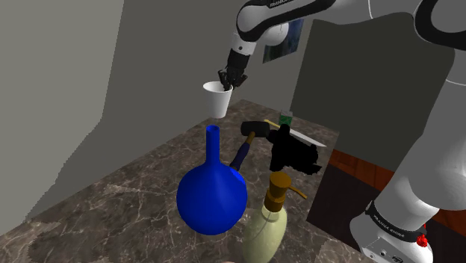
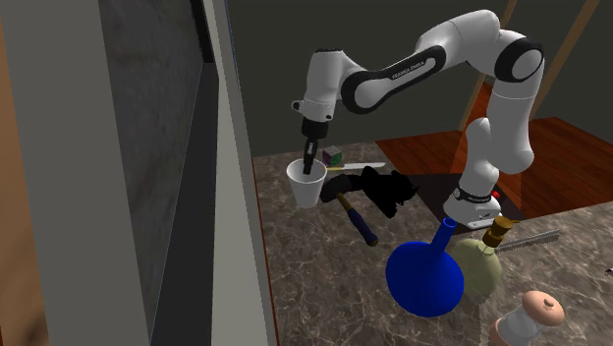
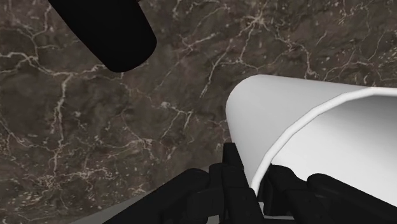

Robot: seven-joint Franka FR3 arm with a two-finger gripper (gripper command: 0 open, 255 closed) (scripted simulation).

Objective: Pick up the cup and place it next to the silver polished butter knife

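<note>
One white cup (image 1: 218, 101), a plain tapered cone open at the top, hangs in the air above and beyond the blue vase (image 1: 211, 196) in the shoulder view. The black hand (image 1: 226, 84) pinches its rim from above. The vase is a glossy round bulb with a long thin neck, standing on a dark marble table (image 1: 112, 217) with pale veins. Just beyond the vase lies a hammer (image 1: 254, 128) with a black head, and further beyond it a slim silver butter knife (image 1: 306, 137).

From the second exterior view, the cup (image 2: 306, 184) hangs upright under the hand (image 2: 308, 162), well apart from the vase (image 2: 423, 277) and off the table (image 2: 324, 285).

Looking along the hand (image 3: 254, 175) in the wrist view, its fingers (image 3: 232, 165) are nearly closed on the cup's thin wall. The cup (image 3: 305, 127) is smooth and matte against the veined table (image 3: 95, 127).
</note>
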